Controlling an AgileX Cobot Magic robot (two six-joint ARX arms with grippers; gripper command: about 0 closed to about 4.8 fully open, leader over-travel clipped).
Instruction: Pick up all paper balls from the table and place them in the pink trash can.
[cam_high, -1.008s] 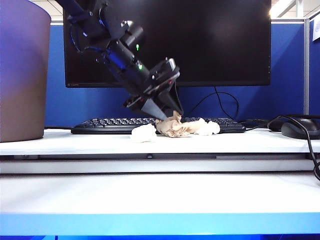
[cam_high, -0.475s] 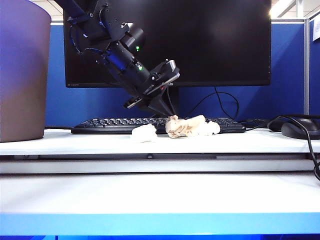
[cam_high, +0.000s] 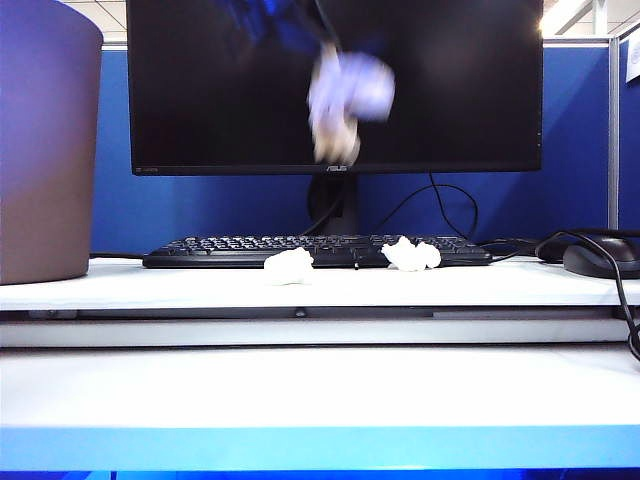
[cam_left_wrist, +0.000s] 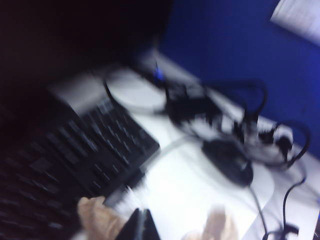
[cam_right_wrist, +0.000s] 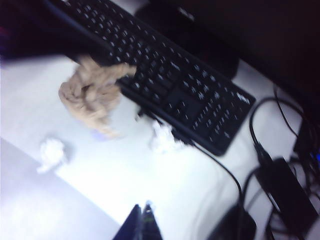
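Left gripper (cam_left_wrist: 142, 226) has its fingers pressed together on the tan paper ball (cam_high: 338, 140), which hangs as a blur high in front of the dark monitor (cam_high: 450, 90), well above the table (cam_high: 320, 385); in the left wrist view the tan paper (cam_left_wrist: 97, 220) shows beside the dark fingertips, and the arm itself is only a dark smear near the top of the exterior view. Right gripper (cam_right_wrist: 141, 222) is closed with nothing between its fingers, hovering over the near part of the table and looking down on the scene, where the lifted tan ball (cam_right_wrist: 92, 95) appears over the keyboard's edge. Two white paper balls remain on the table: one (cam_high: 288, 266) just in front of the keyboard (cam_high: 250, 250) left of centre, the other (cam_high: 412, 255) to its right, touching or just beside the keyboard's near edge. Pink trash can (cam_high: 45, 150) stands at the far left, well apart from both balls. A dark mouse (cam_high: 600, 260) with its cables lies at the far right.
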